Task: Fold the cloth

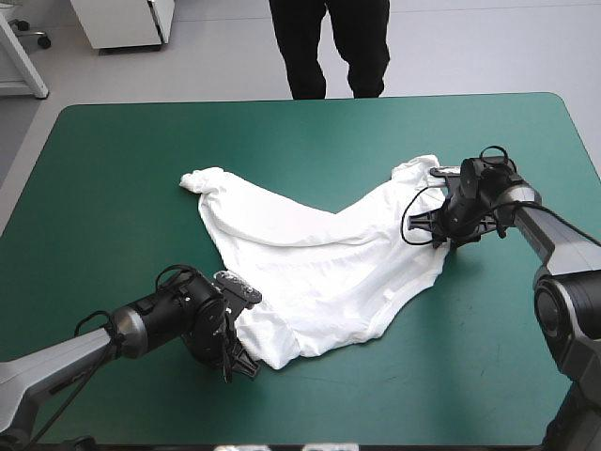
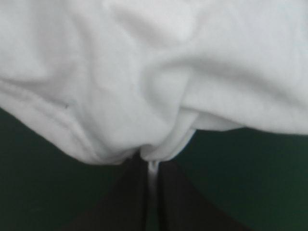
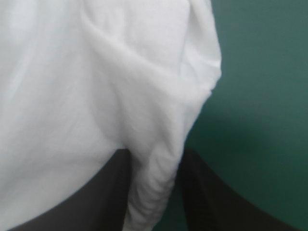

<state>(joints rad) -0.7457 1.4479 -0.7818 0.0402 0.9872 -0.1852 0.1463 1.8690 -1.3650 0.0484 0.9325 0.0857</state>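
The white T-shirt lies loosely spread across the middle of the teal-green table, one sleeve bunched at the far left. My left gripper sits at the shirt's near-left corner, shut on a pinch of fabric between its black fingers. At the shirt's right edge my right gripper is closing on a thicker fold of cloth between its fingers. White fabric fills most of both wrist views.
Bare teal-green cover surrounds the shirt on all sides, with wide room at the far side and the left. The near table edge runs close behind my left gripper.
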